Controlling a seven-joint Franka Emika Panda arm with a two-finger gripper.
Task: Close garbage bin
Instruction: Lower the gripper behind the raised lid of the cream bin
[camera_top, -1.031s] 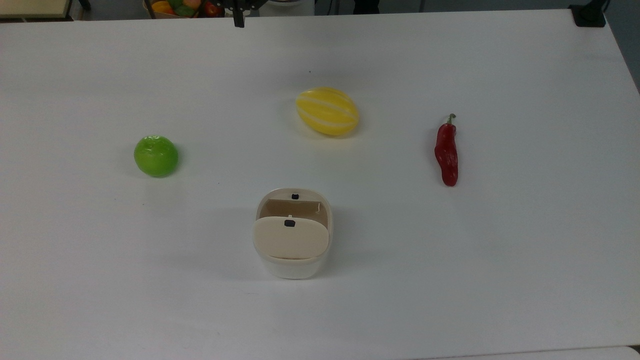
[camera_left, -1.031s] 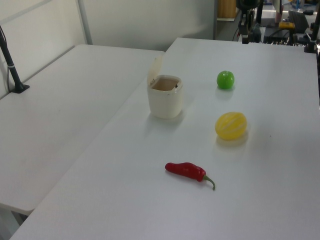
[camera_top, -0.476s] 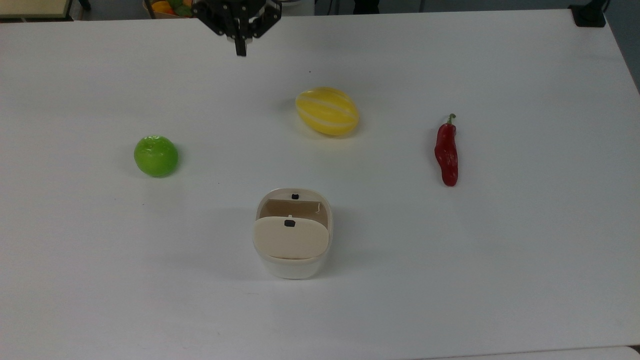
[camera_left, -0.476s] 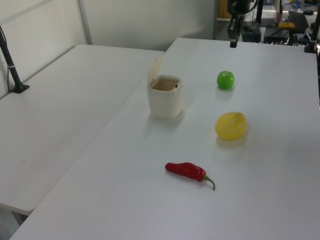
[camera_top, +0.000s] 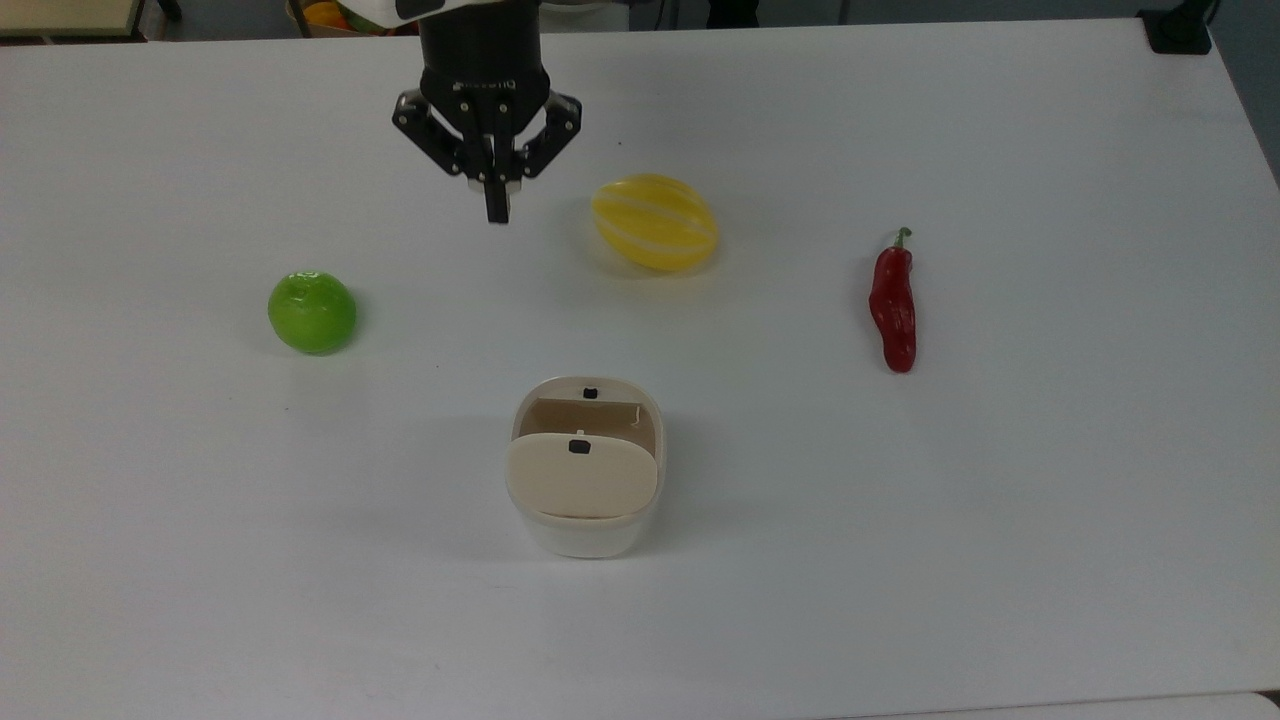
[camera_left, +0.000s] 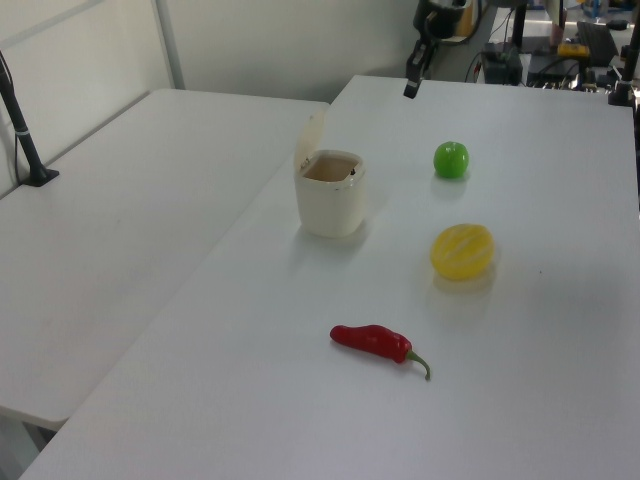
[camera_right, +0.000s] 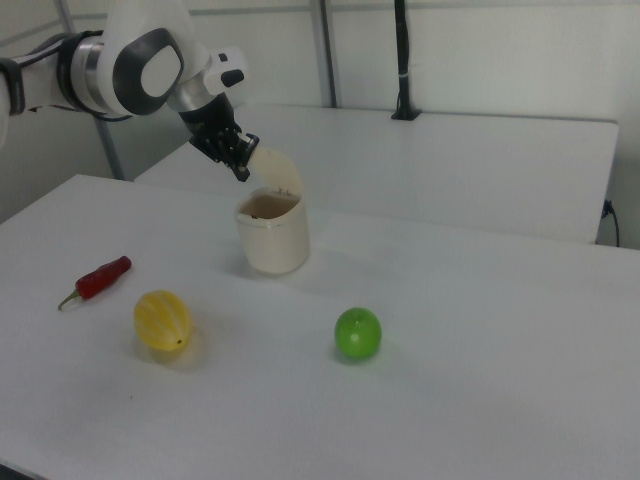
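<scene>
We see the bin mid-table, lid up. Gripper hovers well beyond the bin in the top view, jaws together. Melon, apple and chili lie around the bin, all apart.

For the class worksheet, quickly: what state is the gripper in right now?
Gripper: jaws shut, holding nothing, in the air above the table, well short of the open garbage bin.

Arm cut off, top view's upper edge.
</scene>
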